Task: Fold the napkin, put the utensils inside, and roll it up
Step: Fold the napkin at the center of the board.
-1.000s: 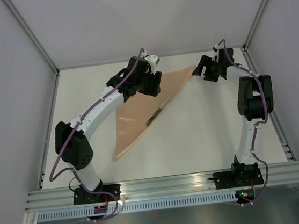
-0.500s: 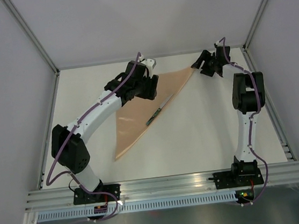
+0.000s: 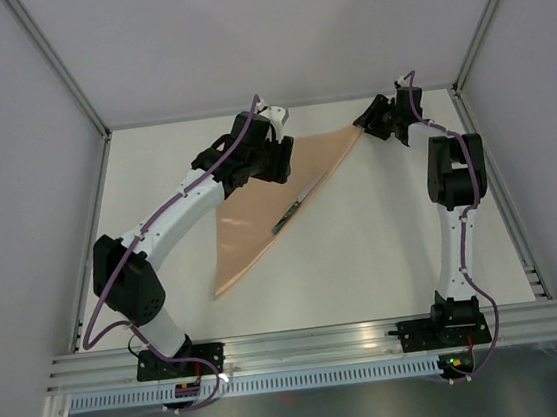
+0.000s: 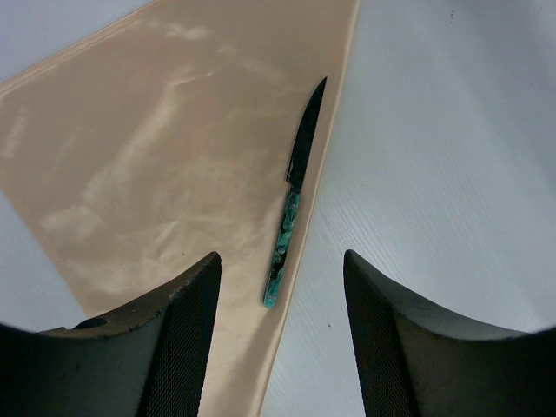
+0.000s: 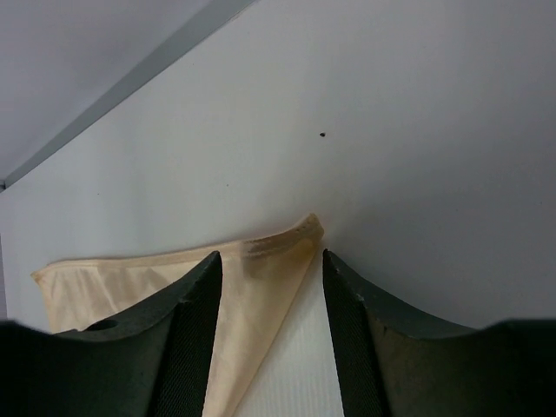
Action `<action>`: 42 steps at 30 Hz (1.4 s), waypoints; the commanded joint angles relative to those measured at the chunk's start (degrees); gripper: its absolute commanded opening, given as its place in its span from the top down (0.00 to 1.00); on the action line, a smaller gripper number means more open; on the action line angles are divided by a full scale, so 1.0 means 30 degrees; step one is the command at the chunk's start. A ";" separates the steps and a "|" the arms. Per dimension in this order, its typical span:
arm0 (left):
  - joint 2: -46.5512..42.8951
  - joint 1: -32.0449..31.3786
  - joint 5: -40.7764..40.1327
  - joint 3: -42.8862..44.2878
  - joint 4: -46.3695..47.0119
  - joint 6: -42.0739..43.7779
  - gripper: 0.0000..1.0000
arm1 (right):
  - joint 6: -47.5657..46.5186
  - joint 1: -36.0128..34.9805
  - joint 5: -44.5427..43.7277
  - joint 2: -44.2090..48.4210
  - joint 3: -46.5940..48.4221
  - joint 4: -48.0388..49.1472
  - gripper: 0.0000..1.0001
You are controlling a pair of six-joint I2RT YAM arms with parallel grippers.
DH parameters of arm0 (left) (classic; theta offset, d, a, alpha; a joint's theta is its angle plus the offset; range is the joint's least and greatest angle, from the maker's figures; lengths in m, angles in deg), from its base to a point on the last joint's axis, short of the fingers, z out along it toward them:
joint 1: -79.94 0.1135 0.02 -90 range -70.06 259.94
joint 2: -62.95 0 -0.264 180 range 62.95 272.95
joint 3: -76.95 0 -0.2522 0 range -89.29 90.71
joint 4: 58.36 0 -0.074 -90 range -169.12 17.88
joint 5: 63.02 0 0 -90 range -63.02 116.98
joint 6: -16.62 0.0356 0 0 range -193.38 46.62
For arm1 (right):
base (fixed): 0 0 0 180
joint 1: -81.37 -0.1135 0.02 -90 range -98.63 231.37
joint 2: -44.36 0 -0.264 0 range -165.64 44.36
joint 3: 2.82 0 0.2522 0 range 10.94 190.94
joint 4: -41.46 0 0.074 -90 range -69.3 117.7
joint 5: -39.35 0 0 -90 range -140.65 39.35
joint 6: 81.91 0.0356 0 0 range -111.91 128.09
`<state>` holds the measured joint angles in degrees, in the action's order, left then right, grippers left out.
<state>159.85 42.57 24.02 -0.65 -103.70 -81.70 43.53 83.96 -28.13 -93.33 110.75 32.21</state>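
Napkin (image 3: 250, 222) corner between right claw's fingers

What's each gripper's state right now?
Left gripper: open, empty.
Right gripper: open, jaws astride a corner of the peach-orange cloth napkin, not gripping it.

napkin (image 3: 258, 206): on table (image 3: 394, 246), left of centre | knife (image 3: 286, 216): on napkin, along its right edge | left gripper (image 3: 278, 158): above napkin's far part | right gripper (image 3: 364, 123): at napkin's far-right corner

Boxed in by pale grey walls (image 3: 269, 38) from 9 through 3 o'clock: matte white table (image 3: 385, 257), evenly lit; aluminium rails (image 3: 314, 343) at 6.
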 commanded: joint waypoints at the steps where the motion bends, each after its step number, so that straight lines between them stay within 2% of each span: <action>1: -0.0602 -0.0055 -0.0243 -0.0133 0.0475 -0.0568 0.36 | 0.0754 -0.0161 0.0138 -0.0891 0.0158 -0.0041 0.44; 15: -0.0250 -0.0026 -0.0185 -0.0074 0.0563 -0.0597 0.36 | 0.0902 -0.0189 0.0607 -0.0395 -0.0252 0.1307 0.77; 23: -0.0279 -0.0055 -0.0243 -0.0045 0.0943 -0.0860 0.36 | -0.0562 -0.0715 0.0637 0.1128 -0.0691 0.1952 0.91; 34: -0.1392 -0.0055 -0.1150 0.0043 0.1091 -0.1768 0.36 | -0.1969 -0.1683 0.0402 0.4204 -0.2244 0.3095 0.93; 42: -0.4139 0.0091 -0.3316 -0.0337 0.1062 -0.3757 0.34 | -0.3518 -0.2708 0.1251 0.6811 -0.4117 0.3447 0.93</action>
<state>153.47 42.60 17.94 -1.21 -101.97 -87.84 36.73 77.25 -26.32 -77.64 100.55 38.95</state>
